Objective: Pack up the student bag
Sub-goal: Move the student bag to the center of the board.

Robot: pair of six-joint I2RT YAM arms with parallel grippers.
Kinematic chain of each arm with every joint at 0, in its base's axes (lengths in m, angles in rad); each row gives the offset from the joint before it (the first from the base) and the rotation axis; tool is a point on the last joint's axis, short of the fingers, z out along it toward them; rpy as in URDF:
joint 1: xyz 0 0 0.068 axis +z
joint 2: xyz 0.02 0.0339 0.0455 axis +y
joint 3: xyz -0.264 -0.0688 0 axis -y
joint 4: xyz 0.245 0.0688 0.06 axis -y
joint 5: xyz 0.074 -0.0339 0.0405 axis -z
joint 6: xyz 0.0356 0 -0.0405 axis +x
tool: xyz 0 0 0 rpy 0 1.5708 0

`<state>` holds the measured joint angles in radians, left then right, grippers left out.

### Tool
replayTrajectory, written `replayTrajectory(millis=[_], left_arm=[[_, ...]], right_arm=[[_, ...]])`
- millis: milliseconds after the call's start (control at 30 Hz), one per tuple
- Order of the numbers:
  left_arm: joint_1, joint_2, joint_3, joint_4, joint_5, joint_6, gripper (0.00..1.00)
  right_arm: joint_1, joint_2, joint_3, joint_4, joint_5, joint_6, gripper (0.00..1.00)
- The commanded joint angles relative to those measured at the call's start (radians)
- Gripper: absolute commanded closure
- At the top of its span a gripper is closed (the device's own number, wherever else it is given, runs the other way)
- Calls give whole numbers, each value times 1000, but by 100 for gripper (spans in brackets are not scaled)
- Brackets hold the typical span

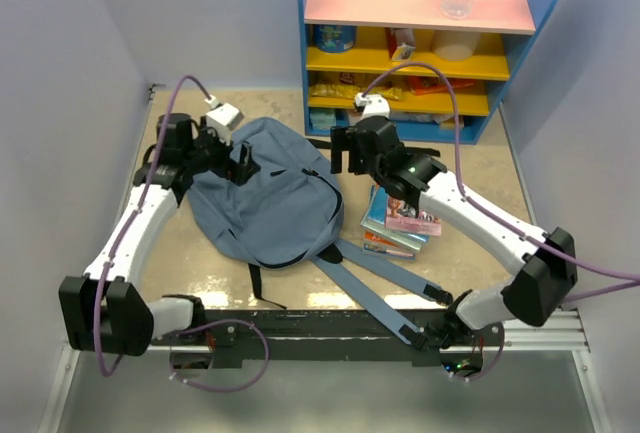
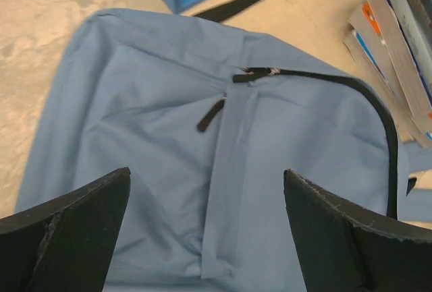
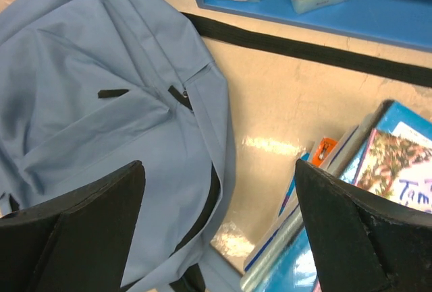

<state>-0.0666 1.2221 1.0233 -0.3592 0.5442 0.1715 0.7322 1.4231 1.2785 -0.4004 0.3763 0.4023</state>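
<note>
The student bag [image 1: 270, 198] lay flat on the tan surface [image 1: 190, 258], under and between the two sets of fingers. The left fingers [image 2: 67, 231] stood spread wide and released, holding nothing, and hovered over the bag's body. In the left wrist view, grey-blue fabric filled the whole gap between them. A black zipper [image 2: 324, 79] ran beyond their tips and curved down past the far side of one finger. A small black pull tab [image 2: 210, 114] lay on the cloth just ahead of the gap.

The right fingers [image 3: 74, 231] were also parted wide and empty. They hung over the bag's edge, so that one finger stood above the fabric and the other above a stack of books [image 1: 400, 221] lying just beside the bag. Bare surface showed in the gap between them. Whether either set touched the fabric could not be told.

Ahead of the right fingers, a thin black strap [image 3: 304, 49] stretched across the surface in front of a blue shelf [image 1: 520, 73]. The padded shoulder straps [image 1: 375, 273] trailed from the bag behind the right fingers, toward the arm bases.
</note>
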Motion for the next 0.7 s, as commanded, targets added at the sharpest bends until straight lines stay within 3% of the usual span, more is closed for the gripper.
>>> replayTrajectory(millis=[0,267,367,433,567,667], left_arm=[[-96,71,-35,78,-52,66,0],[-127,209,-163,215,-96,177,0],[-134,238,-206,246,-127,218,8],[-134,244,-232,255,-139,233,26],[-134,226,-282,278,-162,278,47],[-133,217,-321,284,-205,310,73]], right_arm=[[-1,95,88,25,32,-85,10],[-1,272,200,46,29,-118,18],[1,310,235,63,21,-132,20],[-1,356,274,60,6,-140,21],[-1,433,334,51,-10,-160,23],[1,477,363,49,-19,-161,24]])
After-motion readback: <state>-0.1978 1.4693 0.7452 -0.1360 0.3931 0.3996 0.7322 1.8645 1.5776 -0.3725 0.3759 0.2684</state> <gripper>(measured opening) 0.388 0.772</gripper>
